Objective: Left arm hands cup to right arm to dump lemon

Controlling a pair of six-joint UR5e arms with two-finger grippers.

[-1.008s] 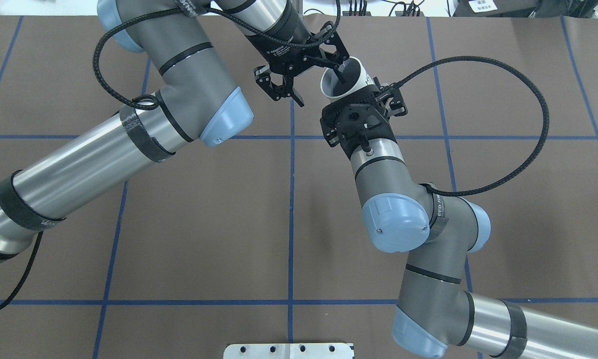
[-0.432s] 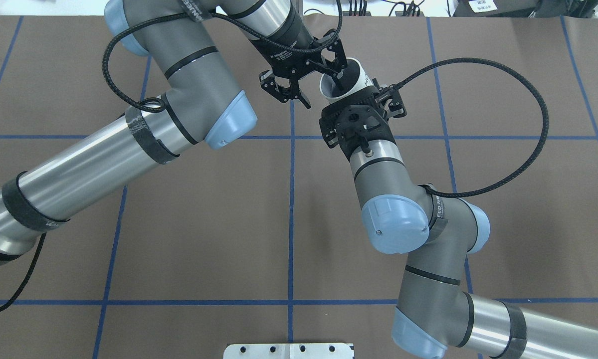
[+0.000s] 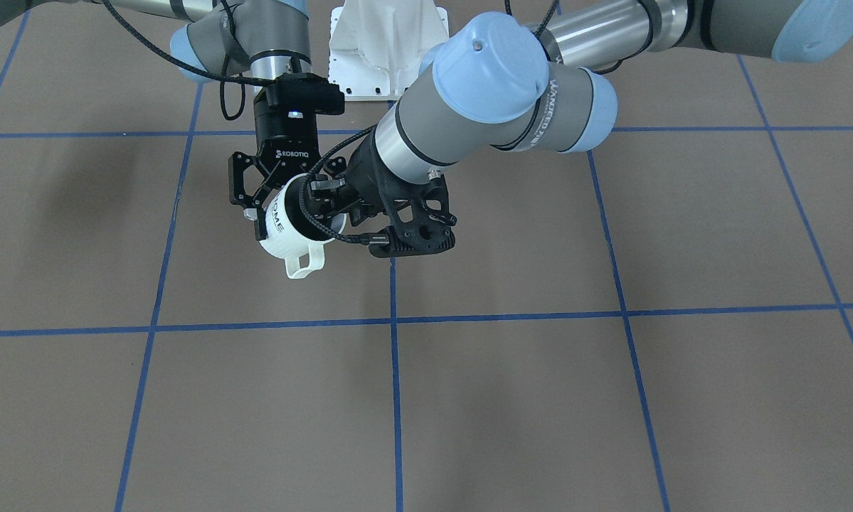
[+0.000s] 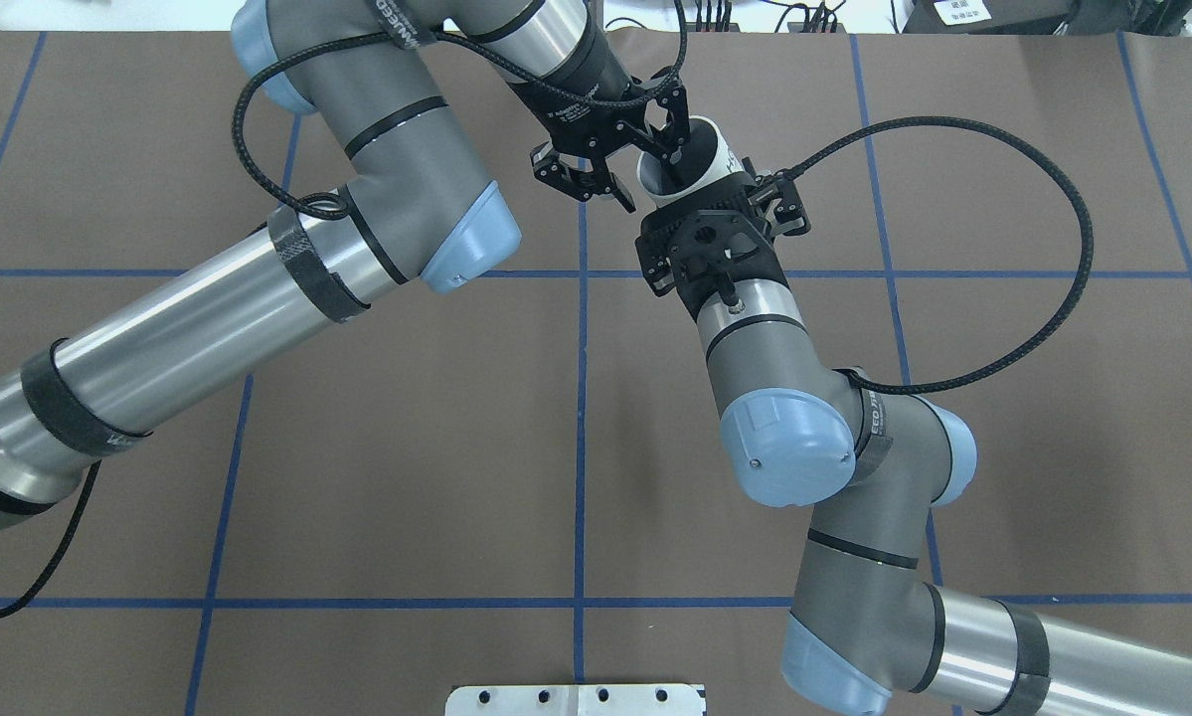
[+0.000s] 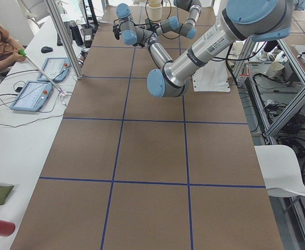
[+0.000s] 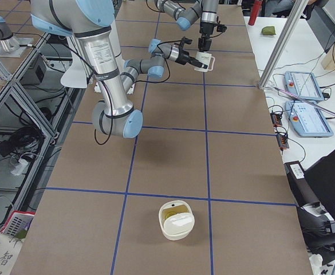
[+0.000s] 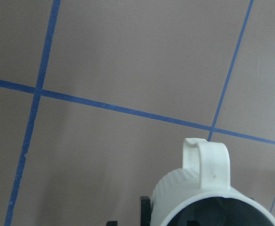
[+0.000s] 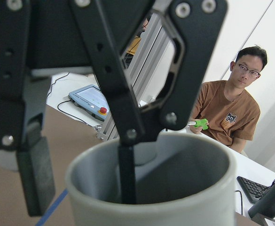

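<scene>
Right wrist-mounted view tells you most here. Closest in is the cup (image 8: 184, 181), grey inside, with its rim filling the bottom of the shot. Just past the rim is the left hand (image 4: 651, 185), part open. One finger (image 8: 126, 174) dips inside the mouth and the other pad (image 8: 36, 174) sits outside, clear of the wall, so it's not pinching anything. Way behind, an operator (image 8: 226, 117) sits watching.

In the front view the right hand (image 3: 287, 213) straddles the ribbed body. The cup hangs above the desk (image 3: 540, 398) with nothing else gripping it, so I'd call that clamped on, though the contact itself is hidden. The cup is tipped, mouth toward the left hand, handle (image 3: 304, 264) on the operators' side. It's over the middle of the desk's length, nearer the operators' edge than the robot's. The lemon doesn't show in any view.

To do this bit well, imo: ease the left hand in straight along the cup's axis so the inner finger doesn't hook the rim, then close the hand on the wall. Hold the right clamp firm, and only open it once the left hand has gripped the cup.
</scene>
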